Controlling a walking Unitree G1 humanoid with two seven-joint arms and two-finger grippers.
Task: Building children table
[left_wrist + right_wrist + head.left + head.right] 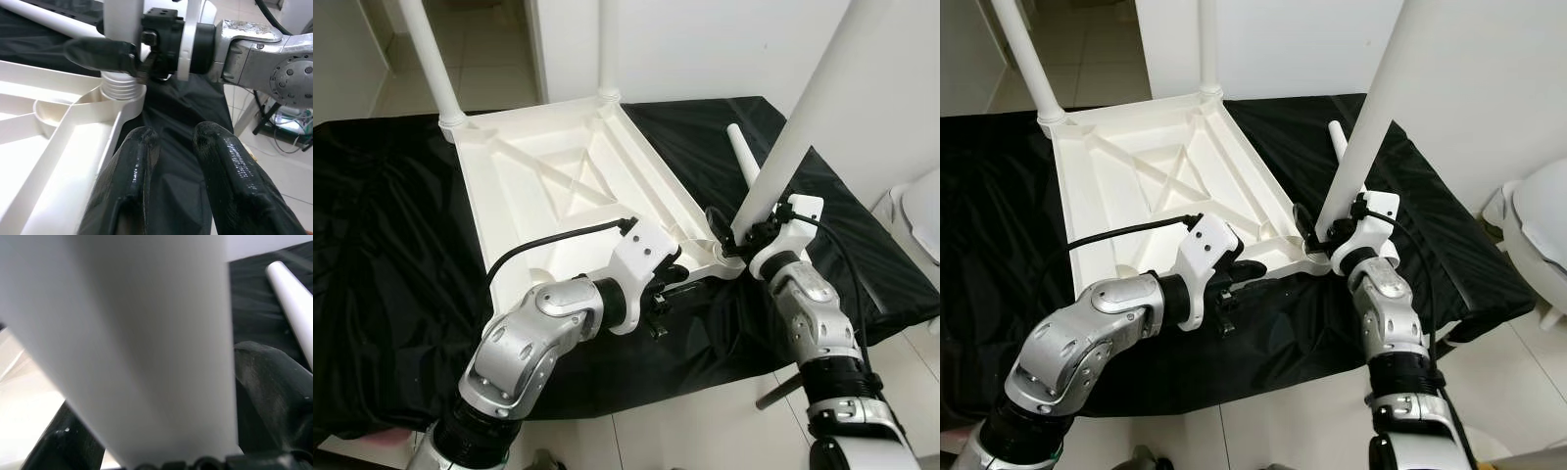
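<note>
Children's table top (558, 186): lying inverted on the black-draped desk (382, 255), two legs (435, 64) standing at the far corners. Third leg (783, 147): right tool (744, 245) clamping it, seating threads in the near corner socket (120, 90). Spare leg (744, 157): lying beside. Left tool (680, 279): fingers (132, 161) nearly closed, empty, resting beside that corner. Risk: the tilting leg is likely cross-threading.

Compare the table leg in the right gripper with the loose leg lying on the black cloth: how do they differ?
The held leg stands tilted with its threaded end at the corner socket of the upturned tabletop; the loose leg lies flat on the black cloth, beside the tabletop. The right gripper is clamped on the held leg near its base; nothing touches the loose leg. The left gripper rests by the same corner. Both legs are plain white tubes.
</note>
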